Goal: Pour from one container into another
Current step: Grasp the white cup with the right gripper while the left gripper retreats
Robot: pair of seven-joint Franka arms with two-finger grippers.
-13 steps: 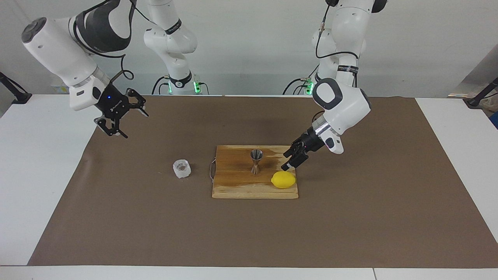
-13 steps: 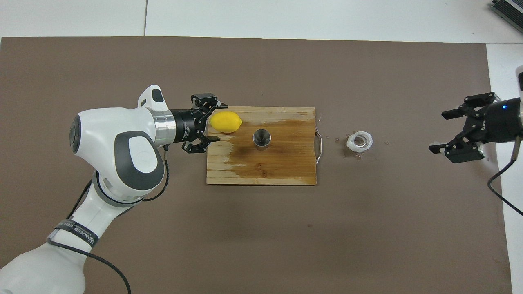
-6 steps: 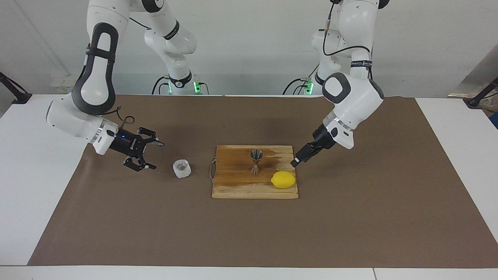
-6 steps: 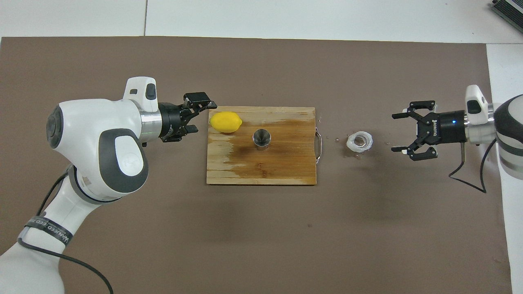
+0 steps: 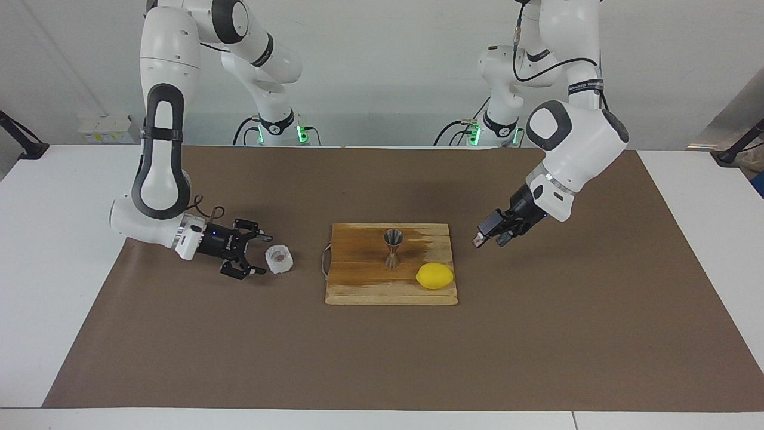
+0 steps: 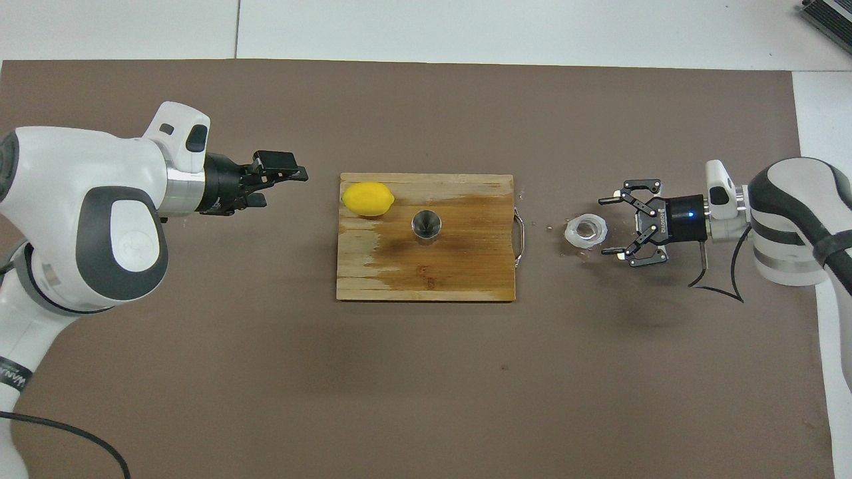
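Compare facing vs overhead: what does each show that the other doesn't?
Facing only: both arm bases and upper links at the table's robot end, and the jigger in profile, two cones joined at a narrow waist.

Overhead only: straight down into the jigger's open mouth and into the cup, plus small droplets on the brown mat around the cup.

Both: the jigger and lemon on the wooden board, with the cup off it toward the right arm's end; the right gripper, open, low beside the cup; the left gripper over the mat off the board's lemon end.
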